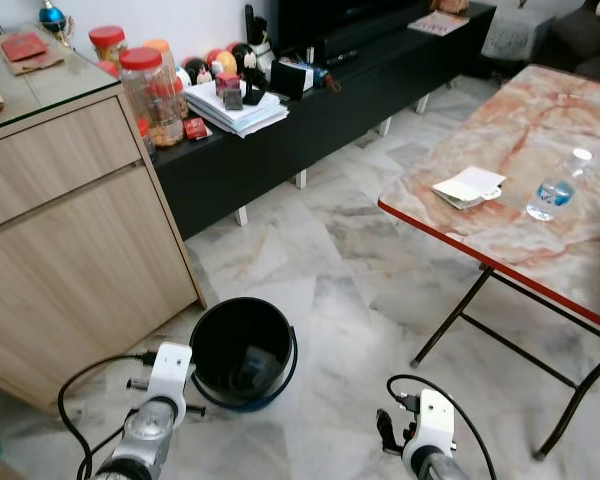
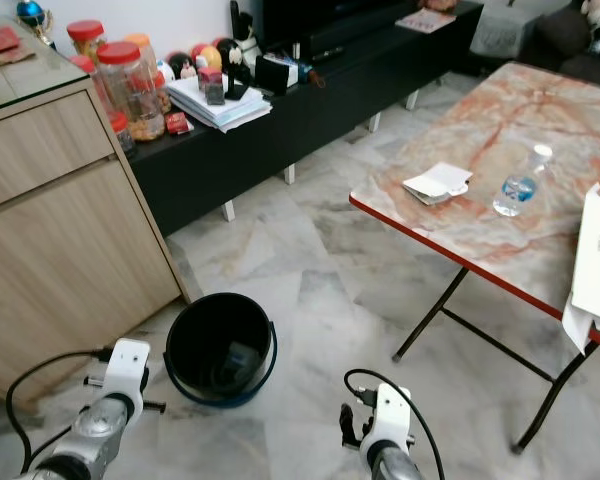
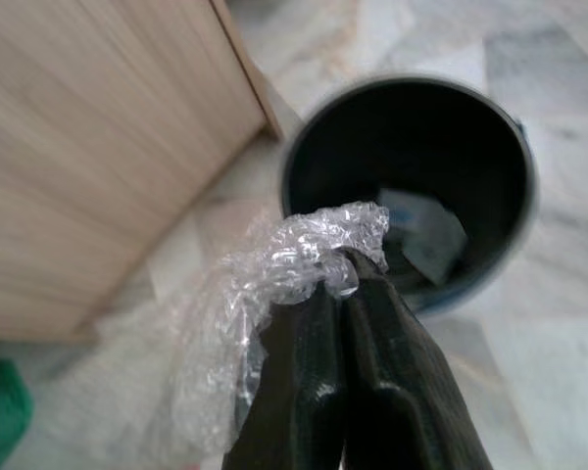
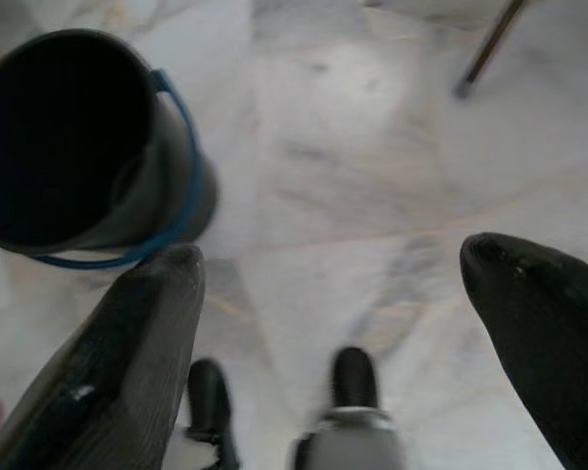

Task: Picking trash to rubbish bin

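A black bin (image 1: 242, 352) with a blue handle stands on the marble floor beside a wooden cabinet (image 1: 70, 230); something pale lies inside it (image 3: 423, 233). My left gripper (image 3: 345, 284) is shut on a crumpled piece of clear plastic wrap (image 3: 274, 284), held just short of the bin's rim (image 3: 304, 127). In the right wrist view my right gripper (image 4: 333, 269) is open and holds nothing, hanging over bare floor with the bin (image 4: 78, 147) off to one side. On the table lie a plastic water bottle (image 1: 558, 186) and a folded white paper (image 1: 468, 187).
A folding table (image 1: 520, 230) with a red-edged marble top and thin black legs stands to the right. A low black TV bench (image 1: 310, 120) with jars, papers and ornaments runs along the back wall. Marble floor (image 1: 340, 290) lies open between the bin and the table.
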Controlling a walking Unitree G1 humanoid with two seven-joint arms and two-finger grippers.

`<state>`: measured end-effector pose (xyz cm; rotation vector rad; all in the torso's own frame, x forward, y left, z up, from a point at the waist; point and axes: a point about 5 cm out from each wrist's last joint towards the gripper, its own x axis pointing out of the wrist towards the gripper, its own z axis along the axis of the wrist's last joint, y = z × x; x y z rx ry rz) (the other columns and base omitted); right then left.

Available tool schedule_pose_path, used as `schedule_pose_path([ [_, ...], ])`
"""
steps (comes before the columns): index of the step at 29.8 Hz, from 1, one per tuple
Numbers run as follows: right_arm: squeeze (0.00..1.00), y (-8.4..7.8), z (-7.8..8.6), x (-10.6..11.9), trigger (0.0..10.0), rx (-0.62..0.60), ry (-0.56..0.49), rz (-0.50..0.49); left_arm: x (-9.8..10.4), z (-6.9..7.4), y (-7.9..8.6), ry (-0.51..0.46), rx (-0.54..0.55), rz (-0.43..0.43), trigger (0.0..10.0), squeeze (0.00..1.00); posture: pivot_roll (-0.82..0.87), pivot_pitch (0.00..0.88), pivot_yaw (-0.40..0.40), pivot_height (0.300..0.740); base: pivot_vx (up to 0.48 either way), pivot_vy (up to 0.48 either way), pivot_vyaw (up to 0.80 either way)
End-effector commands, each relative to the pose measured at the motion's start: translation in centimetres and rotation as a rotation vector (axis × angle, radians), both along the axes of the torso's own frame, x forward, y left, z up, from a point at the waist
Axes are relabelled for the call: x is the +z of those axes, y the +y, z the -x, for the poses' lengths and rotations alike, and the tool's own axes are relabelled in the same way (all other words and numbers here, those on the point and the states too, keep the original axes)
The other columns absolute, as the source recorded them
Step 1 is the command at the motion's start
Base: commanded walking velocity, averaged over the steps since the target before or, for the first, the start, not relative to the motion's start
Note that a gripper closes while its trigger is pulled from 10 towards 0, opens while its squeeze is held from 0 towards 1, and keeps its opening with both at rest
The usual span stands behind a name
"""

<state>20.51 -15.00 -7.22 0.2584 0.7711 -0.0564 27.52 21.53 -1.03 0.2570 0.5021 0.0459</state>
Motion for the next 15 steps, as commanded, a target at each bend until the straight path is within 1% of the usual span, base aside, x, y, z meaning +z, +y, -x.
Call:
schedule_pose_path([
  [1, 0.0, 0.1, 0.1, -0.1, 10.0, -0.004, 0.008, -0.004, -0.1, 0.3, 0.6, 0.004, 0.027, 0.007, 10.0, 0.0, 0.1, 0.124, 0.01, 0.74, 0.368, 0.0, 0.0],
  [2, 0.0, 0.1, 0.1, -0.1, 10.0, -0.004, 0.008, -0.004, -0.1, 0.3, 0.6, 0.004, 0.027, 0.007, 10.0, 0.0, 0.1, 0.124, 0.01, 0.74, 0.368, 0.0, 0.0],
  [4, 0.0, 0.2, 0.0, 0.0, 10.0, 0.001, 0.004, -0.007, 1.4, -1.3, 0.3, -0.062, 0.006, 0.029, 10.0, 0.0, 0.11, 0.121, 0.007, 0.74, 0.373, 0.0, 0.0],
  [5, 0.0, 0.2, 0.0, 0.0, 10.0, 0.001, 0.004, -0.007, 1.4, -1.3, 0.3, -0.062, 0.006, 0.029, 10.0, 0.0, 0.11, 0.121, 0.007, 0.74, 0.371, 0.0, 0.0],
  [6, 0.0, 0.5, -0.6, 0.3, 10.0, 0.016, -0.02, -0.018, 2.7, -2.7, -0.4, -0.113, -0.028, 0.048, 10.0, 0.0, 0.1, 0.12, 0.009, 0.74, 0.371, 0.0, 0.0],
  [7, 0.0, 0.7, -0.9, 0.5, 10.0, 0.026, -0.032, -0.023, 3.1, -3.1, -0.6, -0.126, -0.04, 0.053, 10.0, 0.0, 0.1, 0.12, 0.009, 0.74, 0.368, 0.0, 0.0],
  [11, 0.0, 0.7, -1.3, 0.8, 10.0, 0.04, -0.049, -0.023, 3.8, -3.9, -1.5, -0.159, -0.077, 0.072, 10.0, 0.0, 0.1, 0.118, 0.008, 0.74, 0.373, 0.0, 0.0],
  [12, 0.0, 0.7, -1.3, 0.8, 10.0, 0.04, -0.049, -0.023, 3.8, -3.9, -1.5, -0.159, -0.077, 0.072, 10.0, 0.0, 0.1, 0.118, 0.008, 0.74, 0.375, 0.0, 0.0],
  [15, 0.0, 0.9, -1.4, 0.8, 10.0, 0.079, -0.048, -0.022, 4.3, -4.4, -2.5, -0.171, -0.116, 0.102, 10.0, 0.0, 0.1, 0.116, 0.004, 0.74, 0.377, 0.0, 0.0],
])
